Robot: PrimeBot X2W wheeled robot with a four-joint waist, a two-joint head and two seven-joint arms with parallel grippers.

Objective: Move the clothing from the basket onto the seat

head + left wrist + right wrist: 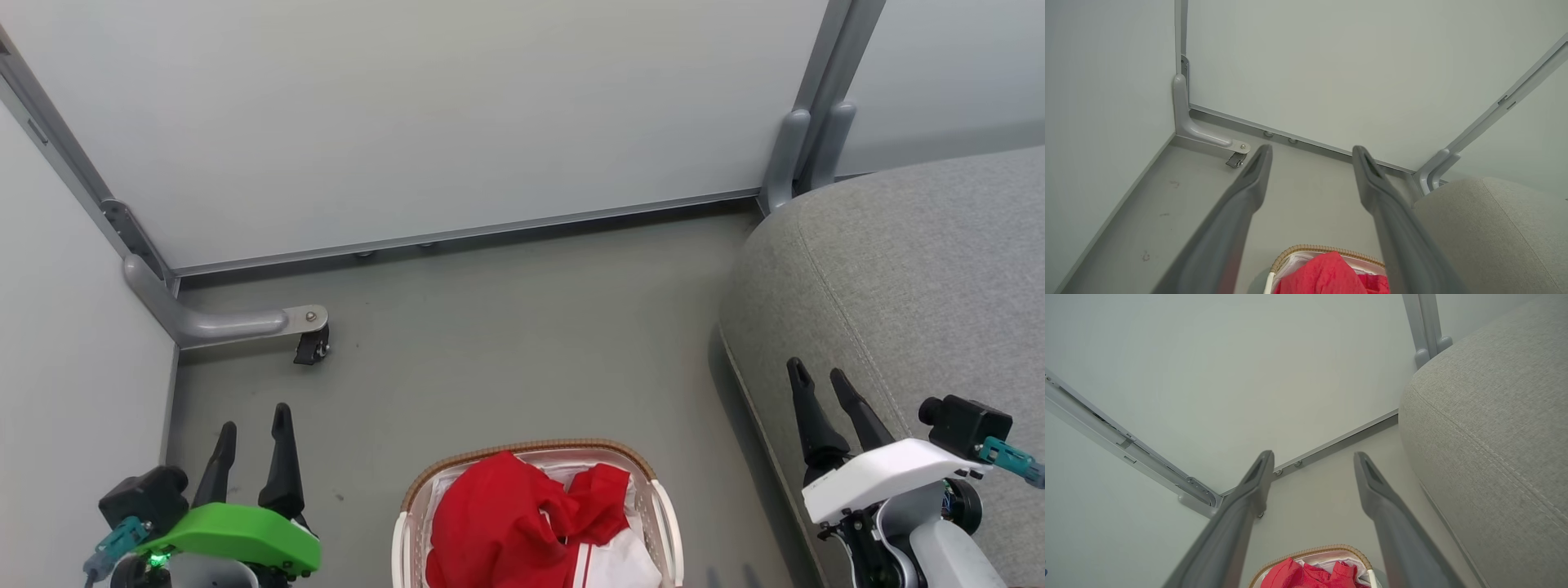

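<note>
Claws empty, clothing point(506, 514) unlifted in the basket point(531, 447)

Head view: the left claw point(255, 416) is seen at the lower left with its fingers parted and nothing between them. The right claw point(818, 369) is held likewise at the lower right, near the edge of the seat point(914, 269). The red clothing is heaped in the basket on the floor point(506, 327) between the two arms, well apart from both claws. If only a top fold were pinched, part of the heap could be left behind or dropped on the floor short of the seat.

Left wrist view: the left claw point(1311, 149) is shown spread wide and pointed past the woven rim point(1327, 247) toward the wall point(1331, 61). A descent along this line could be met by the rim, and the basket could be tipped or dragged.

Right wrist view: the right claw point(1312, 455) is spread and empty, with the seat just beside it. A white liner sheet point(1331, 561) is seen beside the clothing and could be caught up with the fabric.
</note>
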